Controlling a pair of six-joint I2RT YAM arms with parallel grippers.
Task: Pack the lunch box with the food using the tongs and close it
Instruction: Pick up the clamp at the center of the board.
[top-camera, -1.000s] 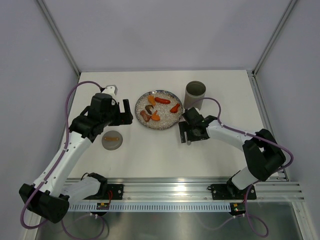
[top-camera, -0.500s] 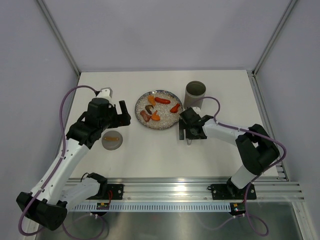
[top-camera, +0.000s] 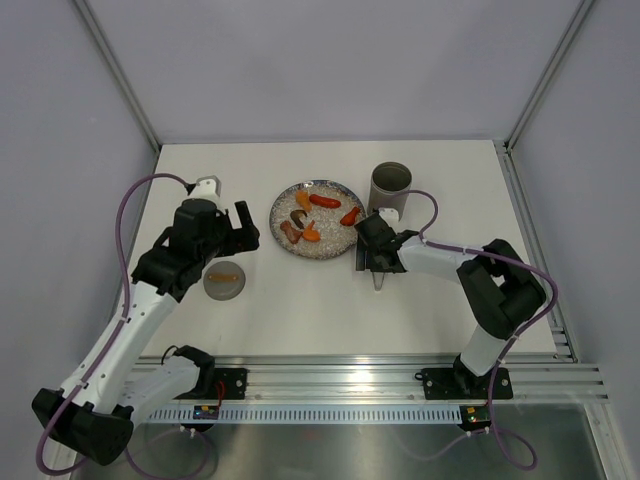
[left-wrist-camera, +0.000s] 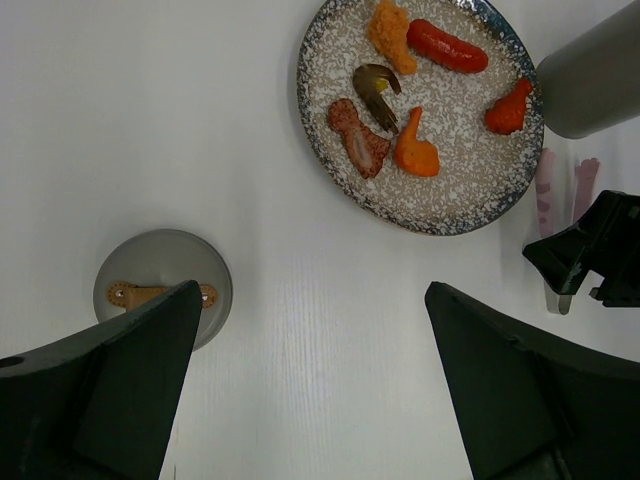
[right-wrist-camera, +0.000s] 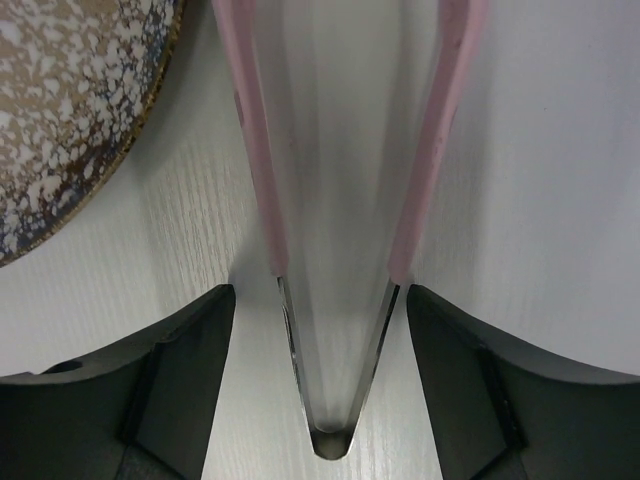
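The pale pink tongs (right-wrist-camera: 262, 200) lie flat on the table just right of the plate, with the hinge end toward my wrist. My right gripper (right-wrist-camera: 320, 295) is open and straddles them. A small gap shows beside the left finger (right-wrist-camera: 180, 370), and the right finger sits almost against the arm. From above, the right gripper (top-camera: 372, 258) covers most of the tongs (top-camera: 380, 282). The grey-olive lunch box (top-camera: 390, 188) stands upright behind it. Food pieces (top-camera: 305, 228) lie on the speckled plate (top-camera: 330, 242). My left gripper (top-camera: 240, 228) hovers open and holds nothing.
A flat grey disc with an orange mark (top-camera: 225, 281) lies left of the plate, below my left gripper (left-wrist-camera: 312, 300). The left wrist view shows the plate (left-wrist-camera: 470, 150), the sausage (left-wrist-camera: 447, 45), the lunch box (left-wrist-camera: 595, 75) and the tongs (left-wrist-camera: 545, 185). White walls enclose the table.
My right gripper came down and slightly back over the tongs, and its jaws narrowed around them. The left arm drew back slightly to the left.
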